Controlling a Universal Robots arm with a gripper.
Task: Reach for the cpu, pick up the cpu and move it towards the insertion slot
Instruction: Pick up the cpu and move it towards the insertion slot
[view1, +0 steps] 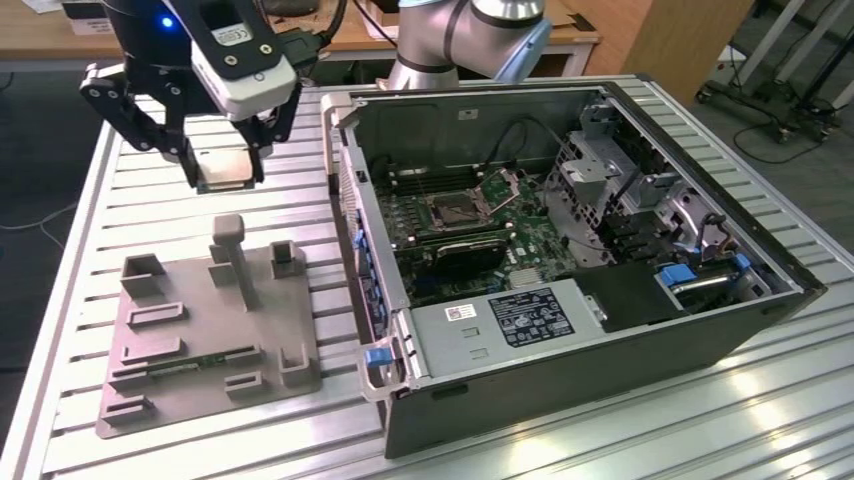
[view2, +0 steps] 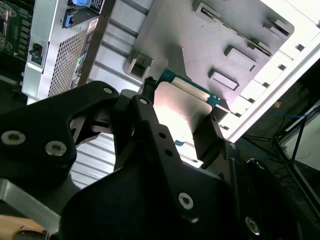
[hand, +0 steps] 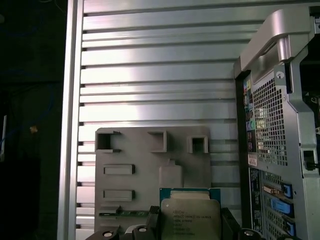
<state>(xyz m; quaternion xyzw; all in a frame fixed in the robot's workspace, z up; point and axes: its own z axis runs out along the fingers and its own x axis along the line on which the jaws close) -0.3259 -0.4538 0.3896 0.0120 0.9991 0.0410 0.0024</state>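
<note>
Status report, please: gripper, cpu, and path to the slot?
Gripper shut on the cpu, lifted above the grey fixture. Insertion slot open inside the case. Case wall stands between them.

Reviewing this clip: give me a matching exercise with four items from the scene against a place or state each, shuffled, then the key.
1. cpu
2. insertion slot
3. grey fixture
4. gripper

A. inside the open computer case
B. lying on the slatted table
C. shut on the chip
D. held in the air above the table

Pairs: 1-D, 2-A, 3-B, 4-C
</note>
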